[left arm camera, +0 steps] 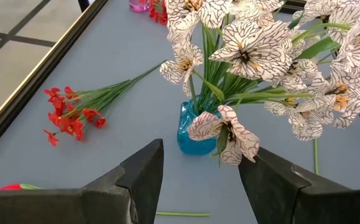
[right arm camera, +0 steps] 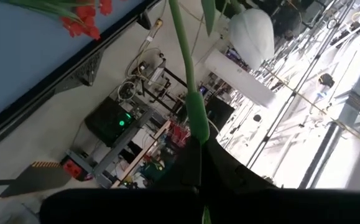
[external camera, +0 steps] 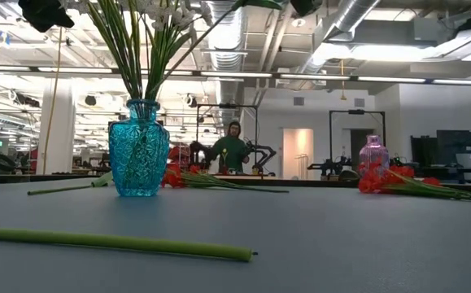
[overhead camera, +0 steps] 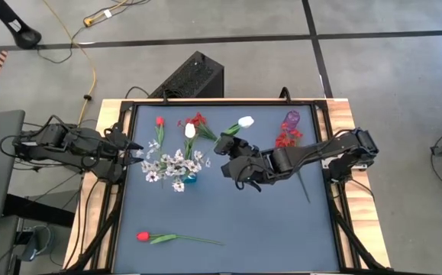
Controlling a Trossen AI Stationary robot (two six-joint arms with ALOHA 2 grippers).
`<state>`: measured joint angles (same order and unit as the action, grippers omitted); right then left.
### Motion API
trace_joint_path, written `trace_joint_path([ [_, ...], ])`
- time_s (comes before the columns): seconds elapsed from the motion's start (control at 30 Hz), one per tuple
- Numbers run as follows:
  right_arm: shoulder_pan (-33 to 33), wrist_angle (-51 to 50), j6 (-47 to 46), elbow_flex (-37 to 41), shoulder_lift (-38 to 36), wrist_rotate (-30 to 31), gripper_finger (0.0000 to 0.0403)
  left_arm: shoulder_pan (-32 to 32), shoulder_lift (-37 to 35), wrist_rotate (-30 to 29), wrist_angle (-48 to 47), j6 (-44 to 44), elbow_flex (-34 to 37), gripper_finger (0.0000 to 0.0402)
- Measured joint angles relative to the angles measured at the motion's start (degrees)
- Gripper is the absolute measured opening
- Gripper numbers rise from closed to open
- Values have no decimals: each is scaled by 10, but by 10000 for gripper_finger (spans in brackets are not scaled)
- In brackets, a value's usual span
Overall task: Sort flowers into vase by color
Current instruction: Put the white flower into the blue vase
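The white tulip (overhead camera: 245, 121) is off the surface, held by its thin green stem in my right tool (overhead camera: 232, 164), which is clamped shut on that stem just below a leaf; the right wrist view shows the stem (right arm camera: 189, 93) slanting up from between the fingers and out of the top of the picture, with the white bud off to the right (right arm camera: 252, 34). I judge it very light, the stem stiff enough to stand upright from a low grip but springy, and the smooth plastic liable to slip or twist; mid-stem is the right place to hold, never the bud.

The blue vase (external camera: 138, 148), near the middle of the surface toward its left side, already carries a full spray of white blossoms (left arm camera: 254, 56). The neck looks crowded, so I expect the stem tip to need careful threading.

My left tool (overhead camera: 133, 147) hovers beside the vase near the left edge, fingers parted and empty.

Remaining flowers:
- a red tulip (overhead camera: 159, 121) and a red spray (overhead camera: 198, 121) toward the far edge
- a red tulip (overhead camera: 143, 237) near the near-left corner
- red blossoms (overhead camera: 285, 139) by the pink vase (overhead camera: 291, 118) toward the far-right corner

I can read no brands, labels or writing on any item
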<state>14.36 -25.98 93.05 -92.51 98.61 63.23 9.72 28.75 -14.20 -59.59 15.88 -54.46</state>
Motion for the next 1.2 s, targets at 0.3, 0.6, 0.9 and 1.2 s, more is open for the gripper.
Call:
trace_joint_path([
  [0.3,-11,4,0,0,6,-2,26,0,0,0,0,2,0,190],
  [0.6,-22,27,9,1,26,-7,26,0,0,0,0,2,0,190],
  [0.9,-22,56,28,1,60,-14,26,0,0,1,-7,0,0,190],
  [1.2,-12,90,38,0,57,-49,27,0,0,1,-12,-2,0,190],
])
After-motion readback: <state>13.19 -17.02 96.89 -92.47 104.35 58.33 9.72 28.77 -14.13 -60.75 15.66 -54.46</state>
